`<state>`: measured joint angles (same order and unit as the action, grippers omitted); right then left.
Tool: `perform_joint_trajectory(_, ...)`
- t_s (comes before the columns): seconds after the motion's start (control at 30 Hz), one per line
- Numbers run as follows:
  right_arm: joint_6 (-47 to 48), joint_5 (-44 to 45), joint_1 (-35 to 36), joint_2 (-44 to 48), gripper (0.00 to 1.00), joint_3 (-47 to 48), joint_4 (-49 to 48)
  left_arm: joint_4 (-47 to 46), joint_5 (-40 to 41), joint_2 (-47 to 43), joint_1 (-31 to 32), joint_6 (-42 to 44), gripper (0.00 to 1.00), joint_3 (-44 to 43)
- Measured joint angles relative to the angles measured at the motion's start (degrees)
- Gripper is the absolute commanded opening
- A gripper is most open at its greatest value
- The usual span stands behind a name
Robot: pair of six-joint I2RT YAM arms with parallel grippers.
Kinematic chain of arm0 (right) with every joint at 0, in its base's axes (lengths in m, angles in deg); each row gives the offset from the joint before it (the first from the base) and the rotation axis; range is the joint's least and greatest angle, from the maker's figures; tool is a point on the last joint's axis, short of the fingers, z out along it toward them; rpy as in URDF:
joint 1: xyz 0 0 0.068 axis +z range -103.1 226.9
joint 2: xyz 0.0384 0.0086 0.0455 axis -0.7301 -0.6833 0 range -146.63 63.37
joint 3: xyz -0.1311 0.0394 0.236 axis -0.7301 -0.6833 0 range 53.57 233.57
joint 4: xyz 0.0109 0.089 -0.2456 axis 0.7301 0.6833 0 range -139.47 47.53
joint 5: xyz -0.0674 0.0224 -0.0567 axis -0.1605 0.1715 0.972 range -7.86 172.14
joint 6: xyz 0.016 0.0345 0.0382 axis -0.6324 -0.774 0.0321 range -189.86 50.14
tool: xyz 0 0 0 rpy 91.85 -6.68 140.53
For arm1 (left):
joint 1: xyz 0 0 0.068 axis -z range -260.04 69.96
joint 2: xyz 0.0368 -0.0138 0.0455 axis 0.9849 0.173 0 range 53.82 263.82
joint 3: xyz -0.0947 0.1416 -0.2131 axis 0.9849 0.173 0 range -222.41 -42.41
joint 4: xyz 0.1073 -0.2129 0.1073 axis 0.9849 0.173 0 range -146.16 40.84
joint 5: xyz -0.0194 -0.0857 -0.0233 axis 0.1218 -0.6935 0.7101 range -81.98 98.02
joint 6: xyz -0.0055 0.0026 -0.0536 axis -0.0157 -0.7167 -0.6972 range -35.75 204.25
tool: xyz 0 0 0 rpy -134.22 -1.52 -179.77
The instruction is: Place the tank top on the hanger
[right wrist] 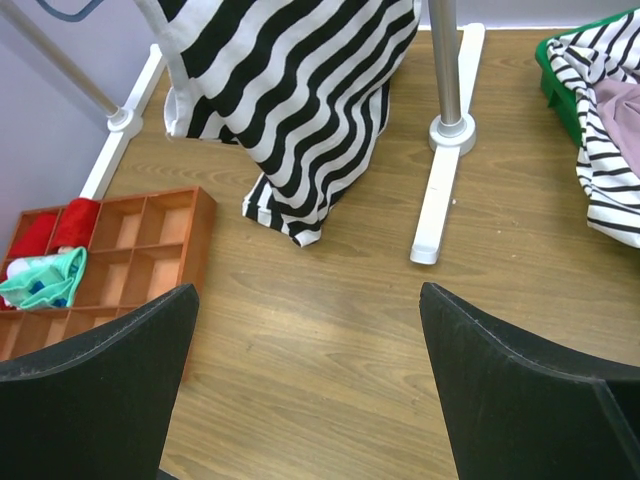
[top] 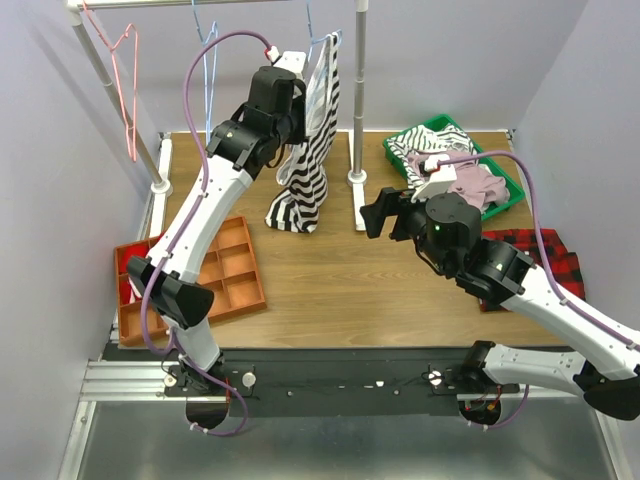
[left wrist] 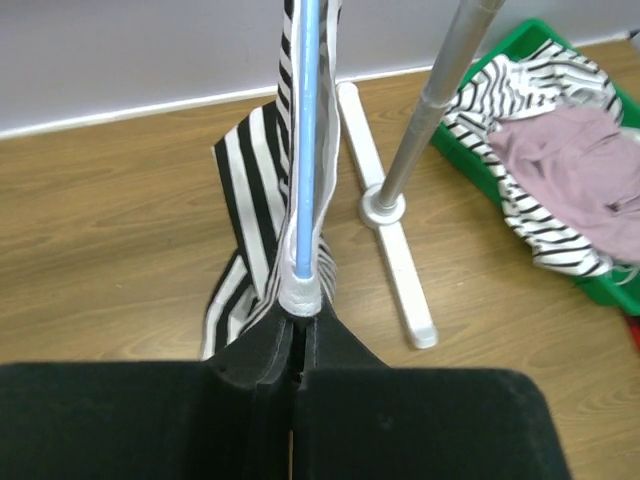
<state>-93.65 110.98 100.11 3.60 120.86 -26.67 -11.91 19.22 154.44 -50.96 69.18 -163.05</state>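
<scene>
**Step in hand (judged): seating the garment on the hanger wire**

1. Keep the left gripper [left wrist: 298, 322] clamped and level; any slip in that grip would likely let the wire twist and shed the cloth.
2. Bring the right gripper [right wrist: 307, 300] to the hanging cloth edge-on. Take one layer near the upper hem rather than a bunch.
3. Draw the cloth along the wire, not away from it, so that the strap opening passes over the wire's shoulder.

**Finger state**

- Left fingers: clenched, pads meeting. They pinch the thin light-blue wire hanger [left wrist: 307, 150] at its lower end. The soft tank top with bold black-and-white stripes [left wrist: 250, 180] is wrapped about the wire right at the grip; whether cloth is also caught between the pads cannot be told.
- Right fingers [right wrist: 100, 380]: spread wide, holding and touching nothing. They hang over the middle of the wooden bench [right wrist: 330, 330], well apart from the cloth.

**Location of the work**

The tank top hangs from the raised wire at the far edge of the bench, just left of the grey metal rack post [right wrist: 445, 70]. Its lower end trails onto the bench surface.
</scene>
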Motion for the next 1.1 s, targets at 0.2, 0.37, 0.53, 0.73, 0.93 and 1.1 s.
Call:
perform_joint_trajectory(0.2,-0.22,-0.11,0.00,0.28,0.99,-0.61,0.00,-0.98,-0.48,-2.67,-0.09,-0.39,0.49,1.40)
perform_joint_trajectory(0.37,-0.22,-0.26,0.00,0.28,1.00,-0.70,0.00,-1.86,-0.90,-5.46,-0.09,-0.42,0.82,2.51)
perform_joint_trajectory(0.53,-0.96,-0.26,0.00,0.17,1.00,-0.70,0.11,-2.82,-1.97,-9.55,-0.09,-0.76,0.99,5.38)
perform_joint_trajectory(0.73,-3.58,-0.24,0.00,0.15,1.00,-0.70,1.62,-4.04,-4.35,-17.64,0.44,-1.31,0.99,11.45)
perform_joint_trajectory(0.93,-8.31,0.26,0.00,1.46,1.00,-0.70,4.44,-5.53,-3.72,-23.87,6.78,-1.70,0.99,17.40)
perform_joint_trajectory(1.1,-12.68,1.14,0.00,3.19,1.00,-1.46,7.21,-7.10,-0.42,-26.12,19.30,-2.38,0.99,24.76)
